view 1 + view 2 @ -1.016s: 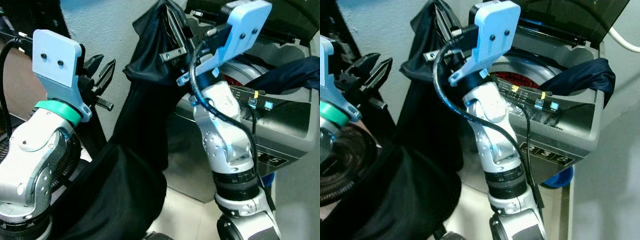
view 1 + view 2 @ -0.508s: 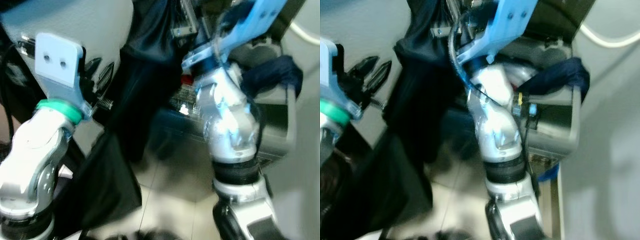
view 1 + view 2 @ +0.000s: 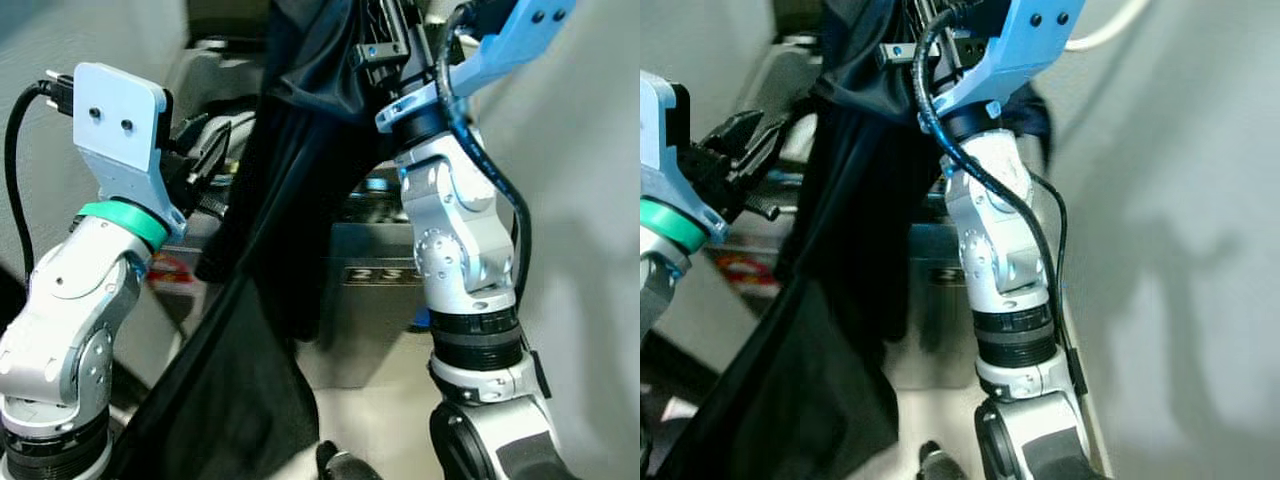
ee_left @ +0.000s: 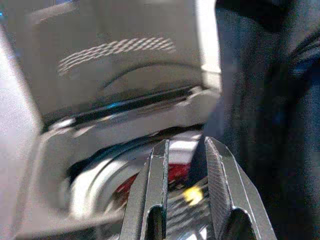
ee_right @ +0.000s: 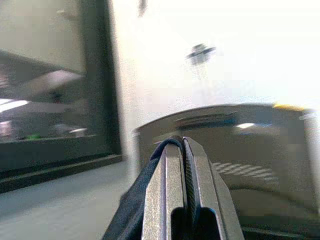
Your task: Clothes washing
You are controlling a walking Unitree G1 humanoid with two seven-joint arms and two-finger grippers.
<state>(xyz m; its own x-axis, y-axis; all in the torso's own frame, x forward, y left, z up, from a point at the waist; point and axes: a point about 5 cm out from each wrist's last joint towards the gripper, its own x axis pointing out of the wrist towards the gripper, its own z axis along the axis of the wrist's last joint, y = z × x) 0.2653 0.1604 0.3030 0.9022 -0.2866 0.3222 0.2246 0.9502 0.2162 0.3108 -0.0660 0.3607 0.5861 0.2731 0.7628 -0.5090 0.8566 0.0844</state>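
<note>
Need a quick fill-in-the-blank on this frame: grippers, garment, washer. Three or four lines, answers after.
1. The right gripper is shut on the dark ______.
2. The left gripper has its fingers ______, holding nothing.
3. The dark garment hangs in front of the ______ machine.
4. Inside the machine's drum, something ______ in colour shows.

Answers: garment; open; washing; red

A black garment [image 3: 270,300] hangs before the grey washing machine [image 3: 370,290].

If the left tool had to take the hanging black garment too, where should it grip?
Grip the vertical fold of the black garment just below the right tool, approaching from the left tool's side; there the cloth hangs gathered and nearest its open fingers.
</note>
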